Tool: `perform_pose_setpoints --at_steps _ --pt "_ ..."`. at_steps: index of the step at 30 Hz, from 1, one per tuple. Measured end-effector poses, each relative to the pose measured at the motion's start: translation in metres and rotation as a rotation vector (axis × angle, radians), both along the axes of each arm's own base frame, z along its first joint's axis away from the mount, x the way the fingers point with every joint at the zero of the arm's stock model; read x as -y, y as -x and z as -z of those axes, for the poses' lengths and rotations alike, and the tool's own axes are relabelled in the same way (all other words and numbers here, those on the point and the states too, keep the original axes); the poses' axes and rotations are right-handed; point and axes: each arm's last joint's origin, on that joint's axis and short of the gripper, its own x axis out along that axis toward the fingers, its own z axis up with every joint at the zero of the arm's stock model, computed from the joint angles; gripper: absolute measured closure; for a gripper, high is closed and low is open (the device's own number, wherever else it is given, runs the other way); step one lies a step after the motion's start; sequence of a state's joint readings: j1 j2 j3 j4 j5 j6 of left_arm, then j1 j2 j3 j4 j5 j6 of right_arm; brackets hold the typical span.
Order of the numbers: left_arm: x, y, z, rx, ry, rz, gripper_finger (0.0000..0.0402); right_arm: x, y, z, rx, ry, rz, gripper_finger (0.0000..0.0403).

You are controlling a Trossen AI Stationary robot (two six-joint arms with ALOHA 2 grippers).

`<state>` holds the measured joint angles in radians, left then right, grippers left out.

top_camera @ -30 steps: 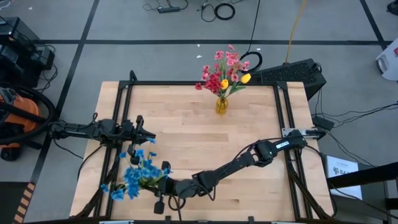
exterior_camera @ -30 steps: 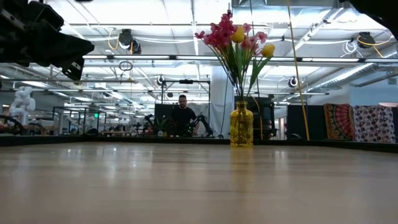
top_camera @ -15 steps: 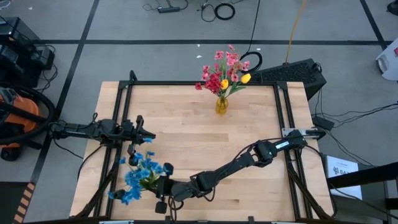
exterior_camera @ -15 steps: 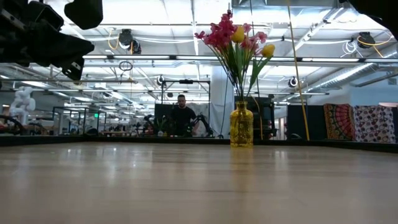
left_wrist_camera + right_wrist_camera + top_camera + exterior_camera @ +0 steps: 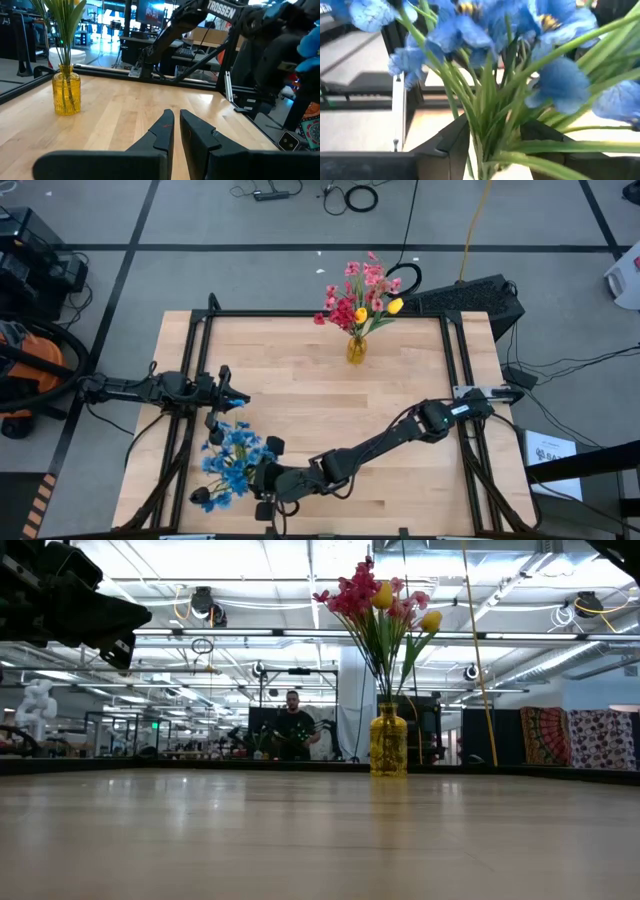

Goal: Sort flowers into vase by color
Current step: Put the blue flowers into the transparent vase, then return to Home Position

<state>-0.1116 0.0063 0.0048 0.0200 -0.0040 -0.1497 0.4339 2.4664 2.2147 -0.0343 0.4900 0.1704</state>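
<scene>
A pale wooden table (image 5: 320,400) of jointed planks, smooth with a soft sheen, sits inside a black metal frame (image 5: 200,330). The vase (image 5: 66,94) at its far edge is clear yellow glass, glossy and ribbed. The blue flowers (image 5: 555,85) look like matt fabric on thin plastic stems, though the blur leaves that uncertain. The left gripper (image 5: 176,134) has matt black, seemingly plastic fingers (image 5: 161,135).

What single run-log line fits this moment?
right gripper: open around blue flowers, near-left table corner | left gripper: empty, waiting left | yellow vase: holds pink, red, yellow
</scene>
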Motion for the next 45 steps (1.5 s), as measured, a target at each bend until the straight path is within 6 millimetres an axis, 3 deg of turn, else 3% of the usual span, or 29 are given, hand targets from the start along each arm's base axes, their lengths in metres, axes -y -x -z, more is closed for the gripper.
perform_pose_setpoints --at_steps 17,23,30,39,45 --pt "0.0 0.0 0.0 0.0 0.0 0.0 0.0366 -0.001 0.043 -0.024 -0.333 0.125 -0.044 0.0232" --pt "0.0 0.0 0.0 0.0 0.0 0.0 0.0366 0.003 0.056 -0.01 -0.527 0.207 -0.038 0.0232" --pt "0.0 0.0 0.0 0.0 0.0 0.0 0.0366 0.018 0.086 0.009 -0.859 0.186 0.141 0.0242" --pt "0.0 0.0 0.0 0.0 0.0 0.0 0.0366 0.034 0.104 0.014 -1.114 0.371 0.079 0.028" --pt "0.0 0.0 0.0 0.0 0.0 0.0 0.0366 0.071 0.111 0.04 -1.248 0.41 0.049 0.0301"
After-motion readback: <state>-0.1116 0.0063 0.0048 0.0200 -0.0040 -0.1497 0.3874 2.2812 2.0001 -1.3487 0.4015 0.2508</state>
